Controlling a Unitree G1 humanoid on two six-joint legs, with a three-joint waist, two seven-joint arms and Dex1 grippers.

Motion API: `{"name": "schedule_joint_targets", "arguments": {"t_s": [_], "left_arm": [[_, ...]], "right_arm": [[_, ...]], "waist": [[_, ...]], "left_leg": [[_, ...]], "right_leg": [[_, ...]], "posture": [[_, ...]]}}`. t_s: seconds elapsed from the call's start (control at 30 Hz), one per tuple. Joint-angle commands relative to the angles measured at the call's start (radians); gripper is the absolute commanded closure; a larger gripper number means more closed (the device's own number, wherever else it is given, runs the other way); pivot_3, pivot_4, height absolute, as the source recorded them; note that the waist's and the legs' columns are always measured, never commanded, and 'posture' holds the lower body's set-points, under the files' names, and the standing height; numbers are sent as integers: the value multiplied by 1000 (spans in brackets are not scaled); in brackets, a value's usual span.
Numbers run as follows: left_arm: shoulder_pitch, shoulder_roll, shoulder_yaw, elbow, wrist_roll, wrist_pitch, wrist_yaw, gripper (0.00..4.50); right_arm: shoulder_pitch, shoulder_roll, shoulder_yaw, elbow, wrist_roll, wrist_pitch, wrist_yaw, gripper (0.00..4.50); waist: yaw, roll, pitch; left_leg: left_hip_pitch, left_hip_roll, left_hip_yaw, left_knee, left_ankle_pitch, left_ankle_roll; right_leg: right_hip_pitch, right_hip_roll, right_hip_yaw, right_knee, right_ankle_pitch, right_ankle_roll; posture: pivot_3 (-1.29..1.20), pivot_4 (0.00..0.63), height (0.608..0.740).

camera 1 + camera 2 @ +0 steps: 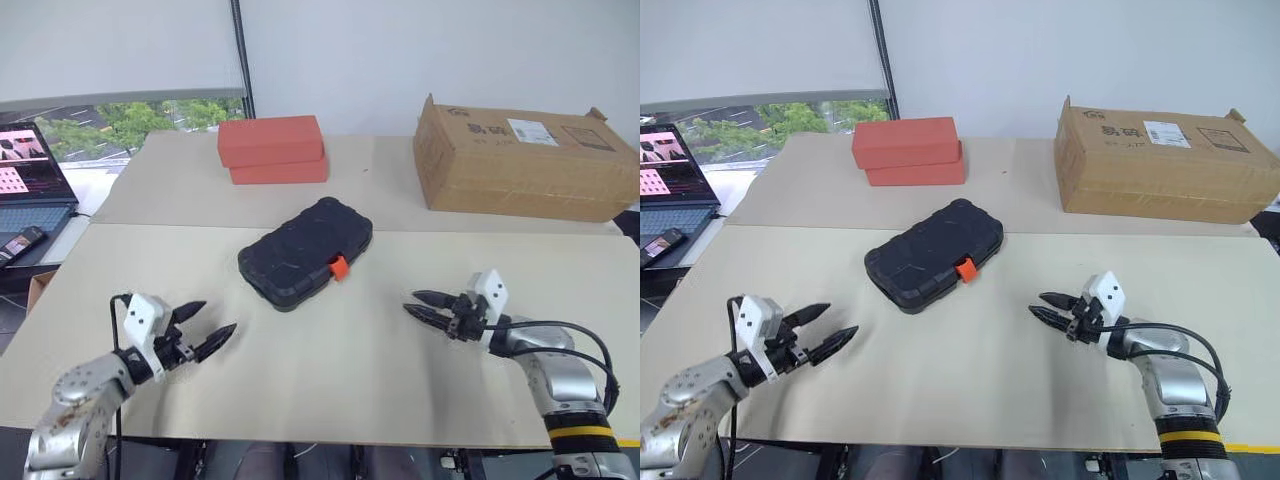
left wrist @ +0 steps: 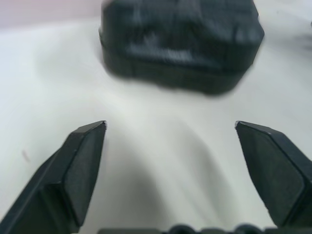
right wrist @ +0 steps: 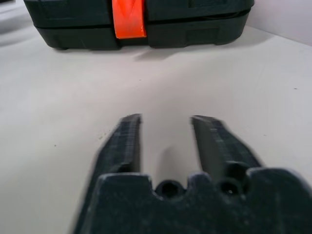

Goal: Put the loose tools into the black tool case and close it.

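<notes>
Black tool case [image 1: 305, 252]: moulded plastic, textured outer shell, lid shut. It lies flat on the worktop [image 1: 330, 370], set diagonally near the centre. Orange latch [image 1: 339, 267] sits on the near long edge, lying against the seam between the two halves.

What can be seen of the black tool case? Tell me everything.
The black moulded-plastic tool case is a rounded rectangular clamshell with a textured, ribbed lid. It lies flat and closed on the beige table, turned diagonally, its orange latch down on the near long edge. Nothing rests on it. Neither claw touches it; only the table does.
</notes>
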Motion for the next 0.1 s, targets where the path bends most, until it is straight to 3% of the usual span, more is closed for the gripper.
{"name": "schedule_joint_targets", "arguments": {"t_s": [0.03, 0.1], "left_arm": [[27, -2, -35, -24, 98, -50, 71, 0], [24, 0, -35, -18, 102, -69, 69, 0]], "right_arm": [[-5, -17, -36, 28, 19, -68, 37, 881], [-7, -23, -30, 58, 0, -94, 39, 266]], "waist": [[2, 0, 0], [3, 0, 0]], "left_leg": [[0, 0, 0, 0, 0, 0], [0, 0, 0, 0, 0, 0]], "right_leg": [[0, 0, 0, 0, 0, 0], [0, 0, 0, 0, 0, 0]], "posture": [[0, 150, 712], [0, 150, 712]]}}
